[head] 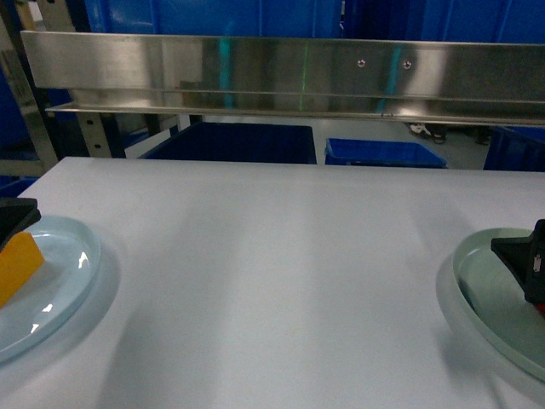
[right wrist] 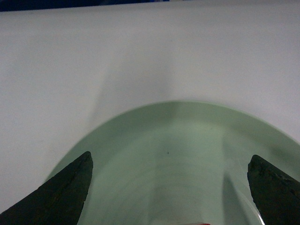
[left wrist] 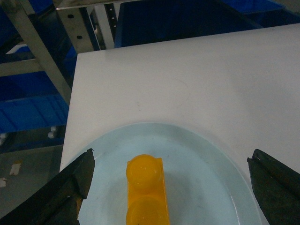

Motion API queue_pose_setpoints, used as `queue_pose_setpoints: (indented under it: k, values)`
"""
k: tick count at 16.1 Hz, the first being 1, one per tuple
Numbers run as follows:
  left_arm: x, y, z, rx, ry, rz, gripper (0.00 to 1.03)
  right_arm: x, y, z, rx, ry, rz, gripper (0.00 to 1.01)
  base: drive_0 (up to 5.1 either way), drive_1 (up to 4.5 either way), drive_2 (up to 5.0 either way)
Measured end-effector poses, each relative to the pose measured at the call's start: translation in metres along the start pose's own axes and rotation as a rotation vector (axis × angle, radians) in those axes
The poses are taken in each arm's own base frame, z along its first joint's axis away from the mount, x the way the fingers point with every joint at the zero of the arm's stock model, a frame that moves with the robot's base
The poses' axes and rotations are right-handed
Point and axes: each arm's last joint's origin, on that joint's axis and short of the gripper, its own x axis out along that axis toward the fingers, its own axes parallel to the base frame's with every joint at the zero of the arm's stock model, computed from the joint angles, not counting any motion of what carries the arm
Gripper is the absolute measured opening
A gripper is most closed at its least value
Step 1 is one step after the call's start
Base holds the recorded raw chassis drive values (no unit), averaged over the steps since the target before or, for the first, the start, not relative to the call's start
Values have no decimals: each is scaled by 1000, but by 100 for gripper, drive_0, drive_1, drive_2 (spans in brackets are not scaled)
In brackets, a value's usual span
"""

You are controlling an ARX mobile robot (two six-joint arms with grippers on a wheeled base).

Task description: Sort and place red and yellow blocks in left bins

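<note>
L pincer (left wrist: 171, 185) is spread wide over the blue plate (left wrist: 201, 164), holding nothing. Both fingertips (left wrist: 77, 176) show at the bottom corners of the L wrist view, well apart. The yellow block (left wrist: 146, 192) lies on that plate between them, nearer the L tip and touching neither. It runs lengthwise away from the cam, w/ a round stud on top at its far end. In the head view the yellow block (head: 15, 266) shows at the far L edge on the blue plate (head: 64, 281), just below the dark tip of the L pincer (head: 13, 217).

R pincer (right wrist: 171, 185) is also wide open w/ nothing gripped. Its fingertips (right wrist: 70, 187) sit at the bottom corners of the R wrist view, over the green plate (right wrist: 178, 154). The plate surface between the tips is bare, except for a thin reddish sliver at the very bottom edge, too small to ID. In the head view the R pincer (head: 526, 260) is at the R edge above the green plate (head: 485, 298).

Red block: can't tell where it is. Both plates sit on the white table (head: 272, 281); beyond the table's far edge there's a steel rail (head: 281, 72) and blue bins (head: 383, 152).
</note>
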Motion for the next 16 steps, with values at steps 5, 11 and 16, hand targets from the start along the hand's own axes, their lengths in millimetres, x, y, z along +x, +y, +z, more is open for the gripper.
queue_pose_setpoints:
  k: [5,11,16]
  values:
    - [0,0,0,0,0,0,98,7,-2,-9,3,10,-5,98,0,0,0]
    - [0,0,0,0,0,0,98,4,-2,-17,-4,42,2,75,0,0,0]
    - [0,0,0,0,0,0,98,1,0,-24,-28,21,44,29,0,0,0]
